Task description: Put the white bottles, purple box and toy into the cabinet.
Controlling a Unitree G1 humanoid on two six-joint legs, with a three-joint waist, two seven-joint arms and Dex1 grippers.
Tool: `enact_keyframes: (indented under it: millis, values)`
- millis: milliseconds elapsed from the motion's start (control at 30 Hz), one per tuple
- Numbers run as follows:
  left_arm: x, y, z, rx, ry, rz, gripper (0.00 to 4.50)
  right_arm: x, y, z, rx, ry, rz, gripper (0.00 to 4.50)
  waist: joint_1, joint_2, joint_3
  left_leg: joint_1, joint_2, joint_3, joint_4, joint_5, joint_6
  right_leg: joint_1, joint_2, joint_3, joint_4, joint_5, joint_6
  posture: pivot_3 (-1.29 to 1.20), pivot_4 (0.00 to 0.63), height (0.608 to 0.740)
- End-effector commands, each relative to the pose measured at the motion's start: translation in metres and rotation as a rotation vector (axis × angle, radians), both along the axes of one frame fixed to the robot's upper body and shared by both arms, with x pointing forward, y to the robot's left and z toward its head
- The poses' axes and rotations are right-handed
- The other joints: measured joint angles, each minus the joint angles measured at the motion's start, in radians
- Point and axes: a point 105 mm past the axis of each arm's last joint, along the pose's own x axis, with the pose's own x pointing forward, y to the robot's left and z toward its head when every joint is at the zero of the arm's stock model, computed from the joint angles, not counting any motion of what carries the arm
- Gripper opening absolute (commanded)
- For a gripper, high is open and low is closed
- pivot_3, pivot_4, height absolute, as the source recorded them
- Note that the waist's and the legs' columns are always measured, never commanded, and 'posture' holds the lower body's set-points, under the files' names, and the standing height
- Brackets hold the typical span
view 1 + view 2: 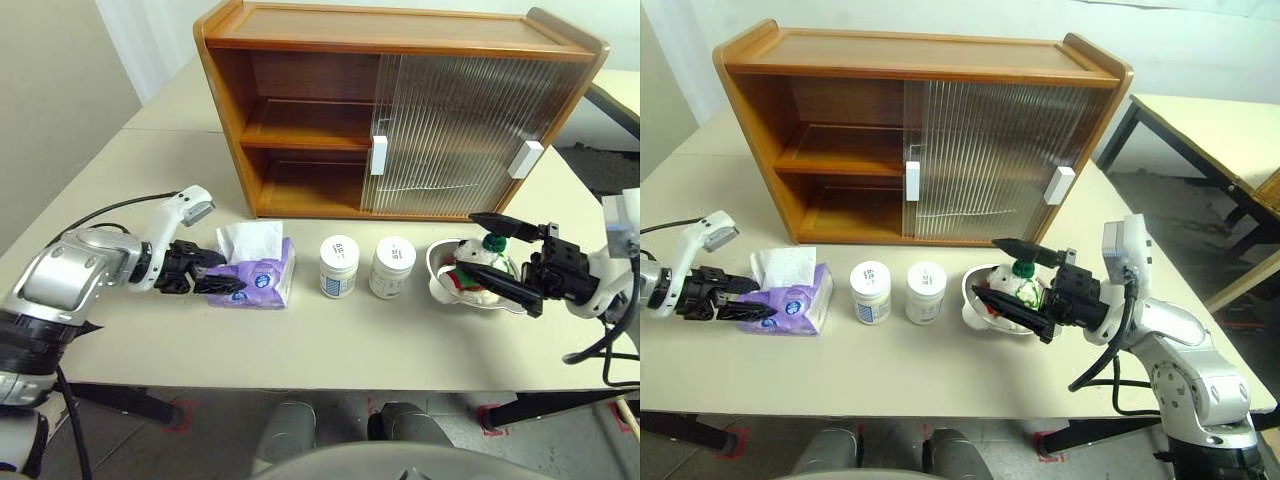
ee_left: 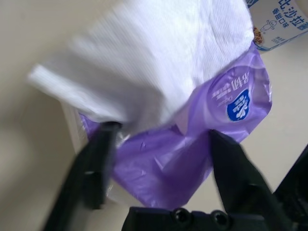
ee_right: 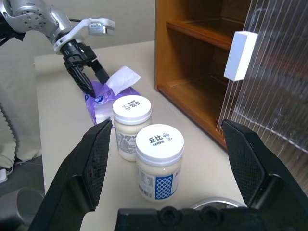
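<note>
Purple box [image 1: 255, 280], bottles [image 1: 339, 266] and toy [image 1: 478, 268] all sit uncabineted on the counter [image 1: 300, 350], cabinet [image 1: 400, 110] at twelve o'clock; left hand [image 1: 212, 280] straddles the box unclenched, right hand [image 1: 508, 260] released.

Left arm: reaches in from the left side, forearm angled inward across the table top.
Left wrist: bent downward, so the fingers slant down and toward the right.
Left gripper [image 1: 222, 280]: low, just over the table surface, its two black fingers [image 2: 98, 163] spread apart with a gap between them.
Right arm: comes in from the right side, elbow out, forearm roughly level.
Right gripper [image 1: 1005, 272]: points level toward the left, raised above the table, its fingers [image 3: 91, 163] spread wide and holding nothing.
</note>
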Motion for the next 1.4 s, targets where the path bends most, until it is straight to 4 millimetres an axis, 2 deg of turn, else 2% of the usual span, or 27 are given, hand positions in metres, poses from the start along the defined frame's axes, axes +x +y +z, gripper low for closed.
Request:
enact_keyframes:
  millis: [33, 267, 533, 733, 867, 1033, 1133, 1200, 1400]
  values:
    - [-0.007, 0.0, -0.008, -0.018, 0.061, 0.011, 2.41, -0.001, 0.0, 0.001, -0.006, -0.011, -0.006, 4.5, -0.001, 0.0, -0.002, 0.0, 0.0, 0.0, 0.0, 0.0, 0.0, 0.0, 0.0, 0.0, 0.0, 0.0, 0.0, 0.14, 0.0, 0.74]
    - [-0.006, 0.009, -0.001, -0.046, 0.032, 0.051, 0.02, 0.001, -0.002, 0.002, -0.006, -0.016, -0.012, 4.5, -0.001, -0.001, -0.007, 0.0, 0.0, 0.0, -0.001, 0.0, -0.001, 0.0, 0.0, 0.0, 0.0, 0.0, 0.0, 0.15, 0.0, 0.74]
    - [-0.006, 0.012, 0.017, -0.125, -0.022, 0.076, 0.02, 0.004, -0.001, 0.003, -0.007, -0.022, -0.004, 4.5, 0.001, -0.002, -0.009, 0.001, 0.0, -0.001, -0.003, 0.002, -0.002, 0.0, 0.0, 0.0, 0.0, 0.0, 0.0, 0.16, 0.0, 0.74]
    - [-0.008, 0.016, 0.017, -0.094, -0.031, 0.083, 0.02, 0.005, 0.0, 0.002, -0.007, -0.022, 0.004, 4.5, 0.005, -0.002, -0.009, 0.002, 0.0, -0.001, -0.004, 0.002, -0.003, 0.0, 0.0, 0.0, 0.0, 0.001, -0.001, 0.17, 0.0, 0.74]
    - [-0.015, 0.015, 0.012, -0.081, 0.003, 0.07, 0.94, 0.006, 0.0, 0.001, -0.008, -0.018, 0.005, 4.5, 0.007, -0.002, -0.009, 0.001, 0.0, -0.001, -0.004, 0.002, -0.003, 0.0, 0.0, 0.0, 0.0, 0.0, -0.001, 0.17, 0.001, 0.74]
    - [-0.016, 0.015, 0.02, -0.101, -0.012, 0.072, 2.69, 0.005, 0.0, -0.001, -0.007, -0.012, 0.005, 4.5, 0.011, -0.002, -0.009, 0.001, 0.0, -0.001, -0.004, 0.002, -0.003, 0.0, 0.0, 0.0, 0.0, 0.0, -0.001, 0.17, 0.002, 0.74]
    - [-0.016, 0.024, 0.024, -0.053, -0.031, 0.096, 3.76, 0.004, 0.002, -0.002, 0.0, -0.01, 0.015, 4.5, 0.011, -0.002, -0.009, 0.002, 0.001, -0.001, -0.005, 0.003, -0.003, -0.001, 0.001, 0.0, 0.0, 0.001, -0.002, 0.17, 0.004, 0.74]
    - [-0.024, 0.027, 0.024, -0.025, -0.01, 0.093, 4.47, 0.005, 0.004, -0.003, 0.002, -0.01, 0.015, 4.5, 0.009, -0.002, -0.009, 0.002, 0.001, -0.001, -0.005, 0.003, -0.004, -0.001, 0.001, 0.0, 0.0, 0.001, -0.002, 0.17, 0.007, 0.74]
    - [-0.03, 0.03, 0.02, -0.007, -0.004, 0.122, 4.49, 0.005, 0.006, -0.004, 0.012, -0.009, 0.018, 4.5, 0.014, -0.001, -0.009, 0.002, 0.001, -0.001, -0.006, 0.003, -0.004, -0.001, 0.001, 0.0, 0.0, 0.0, -0.004, 0.19, 0.016, 0.74]
